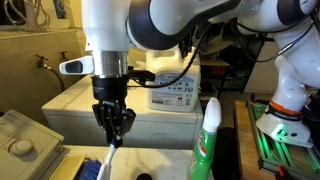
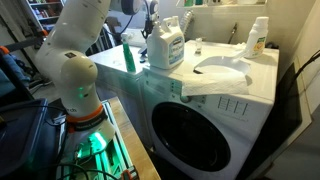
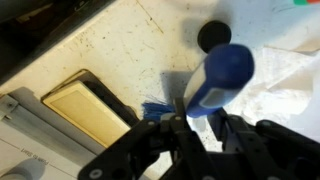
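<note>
Gripper (image 3: 200,120) clamped on blue brush (image 3: 220,72), bristles over white tabletop (image 3: 120,45); black cap (image 3: 213,35) nearby.

Black gripper (image 3: 203,125) holding a blue brush (image 3: 218,78) above a white, dark-speckled top (image 3: 120,40); pale yellow pad (image 3: 88,112) beside

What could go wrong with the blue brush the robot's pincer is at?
The pincer sits right at the blue brush. If its grip is loose, the brush could slip and drop onto the washer top. The small black round thing lies close by and might get knocked. In an exterior view the green spray bottle stands near the pincer, so a wide swing could tip it.
</note>
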Available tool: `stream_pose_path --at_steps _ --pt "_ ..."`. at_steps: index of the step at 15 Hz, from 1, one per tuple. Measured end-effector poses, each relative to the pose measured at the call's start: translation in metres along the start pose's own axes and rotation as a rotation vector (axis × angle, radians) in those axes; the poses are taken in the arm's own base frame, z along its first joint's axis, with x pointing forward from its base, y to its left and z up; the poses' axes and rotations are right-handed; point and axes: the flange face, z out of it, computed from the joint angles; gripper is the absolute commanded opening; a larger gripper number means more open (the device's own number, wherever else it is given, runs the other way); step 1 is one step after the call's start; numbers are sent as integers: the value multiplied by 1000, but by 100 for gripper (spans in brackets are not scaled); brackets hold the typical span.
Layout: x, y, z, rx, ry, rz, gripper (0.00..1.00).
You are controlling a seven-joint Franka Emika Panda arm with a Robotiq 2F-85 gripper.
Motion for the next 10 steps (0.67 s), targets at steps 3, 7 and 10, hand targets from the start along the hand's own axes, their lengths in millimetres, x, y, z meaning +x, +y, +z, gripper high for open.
stream_pose_path --at_steps 3,7,10 --pt "-1 0 -1 30 22 -7 7" --pt "1 -7 37 41 -51 -35 53" --pt "-5 -5 72 16 -136 -52 68"
